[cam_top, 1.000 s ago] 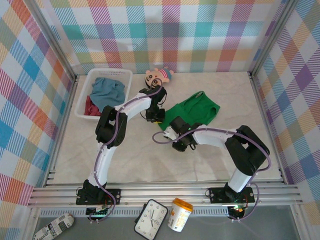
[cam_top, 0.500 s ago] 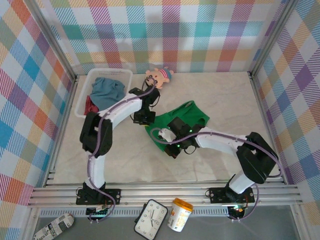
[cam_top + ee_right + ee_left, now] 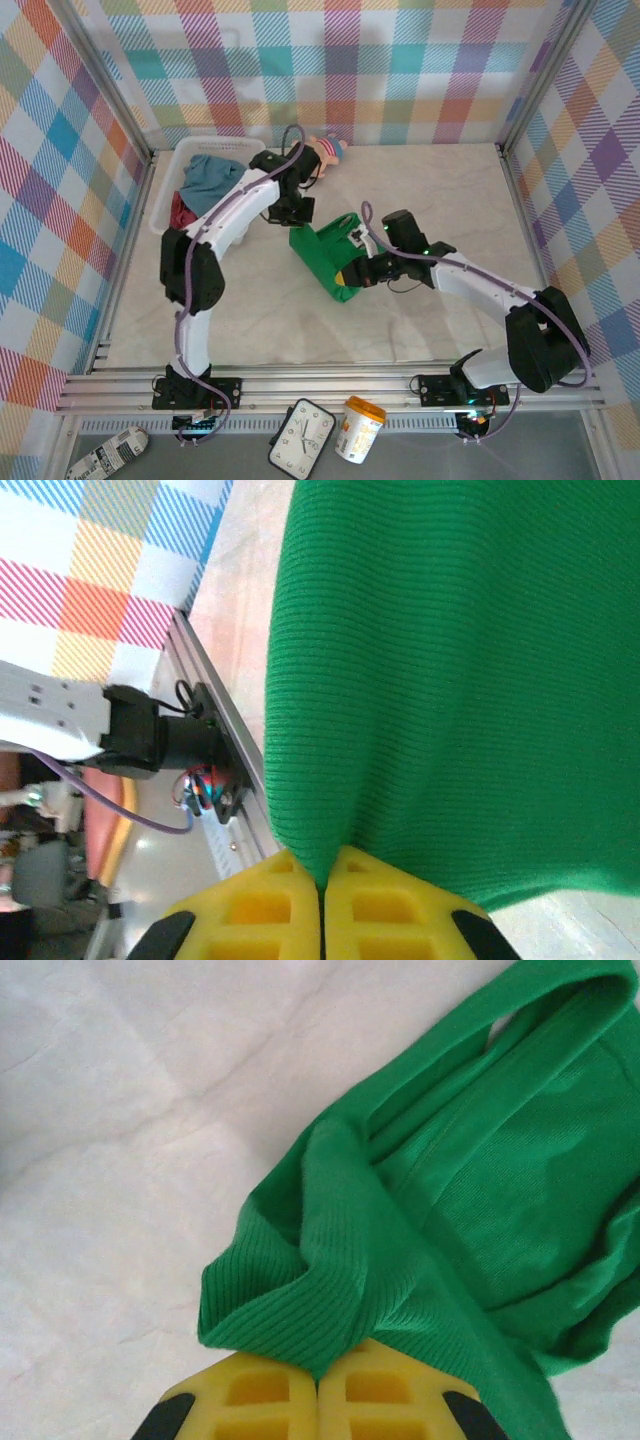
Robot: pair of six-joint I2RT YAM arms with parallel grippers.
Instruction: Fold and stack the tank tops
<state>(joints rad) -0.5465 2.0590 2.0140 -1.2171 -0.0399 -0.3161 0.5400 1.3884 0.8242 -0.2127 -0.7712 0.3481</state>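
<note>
Green ribbed cloth is hanging between the two arms, a little left of the worktop's middle. Nearest to the near edge, the right gripper (image 3: 322,878) is pinching a fold of the green tank top (image 3: 325,255), and its yellow fingers (image 3: 385,905) are pressing together on a thin bit of fabric. A little farther in, the left gripper (image 3: 318,1375) is doing the same at the top's far-left corner, with its fingers (image 3: 260,1395) closing on a bunched ribbed edge. Between the two grips the top is hanging crumpled and doubled on itself, not flat.

We are judging that the main danger is a slip. Each grip is taking only a small edge of cloth, so if the arms are pulling apart too strongly, one corner may come out and the top may fall in a heap. A weak pull is also a risk, because the wrinkles may be folded in and the fold may come out crooked.

Farther back, at the far-left corner of the worktop, the white basket (image 3: 160,218) is holding the blue-grey tank top (image 3: 212,178) and the dark red tank top (image 3: 180,212). The doll (image 3: 326,150) is lying at the far edge. The left arm is reaching just beside both, so a wide swing may be knocking the doll or pushing the basket.
</note>
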